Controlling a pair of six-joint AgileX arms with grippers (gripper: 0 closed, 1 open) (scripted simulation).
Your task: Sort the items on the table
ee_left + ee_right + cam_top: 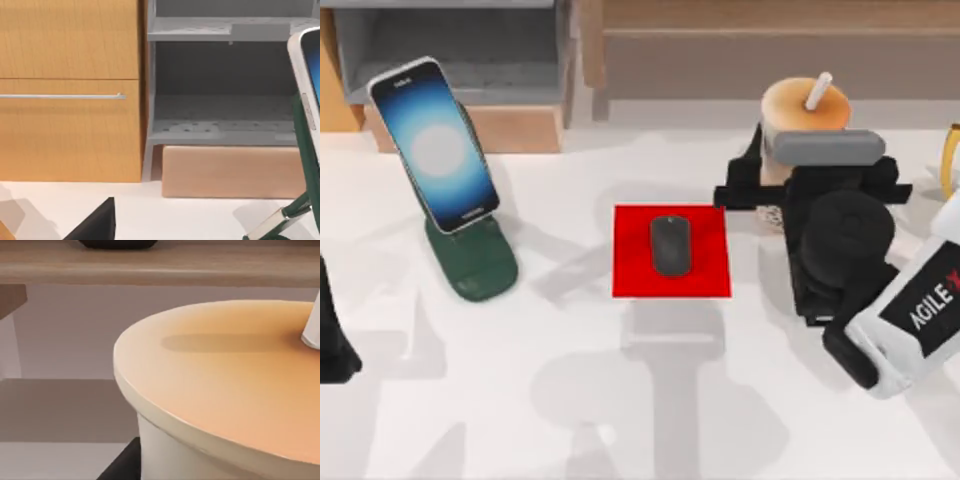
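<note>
The peach bubble tea cup with its white straw stands at the back right of the table. My right gripper reaches around it from the near side. One dark finger lies against the cup's wall just under the lid, so the gripper is shut on the cup. The dark grey mouse lies in the middle of the red mat. The white smartphone, screen glowing, leans on the green stand at the back left. My left gripper is parked at the table's left edge.
A wooden cabinet and a grey open shelf stand behind the table at the left, with a tan block under the shelf. A long wooden shelf runs behind the cup. A yellow object sits at the right edge.
</note>
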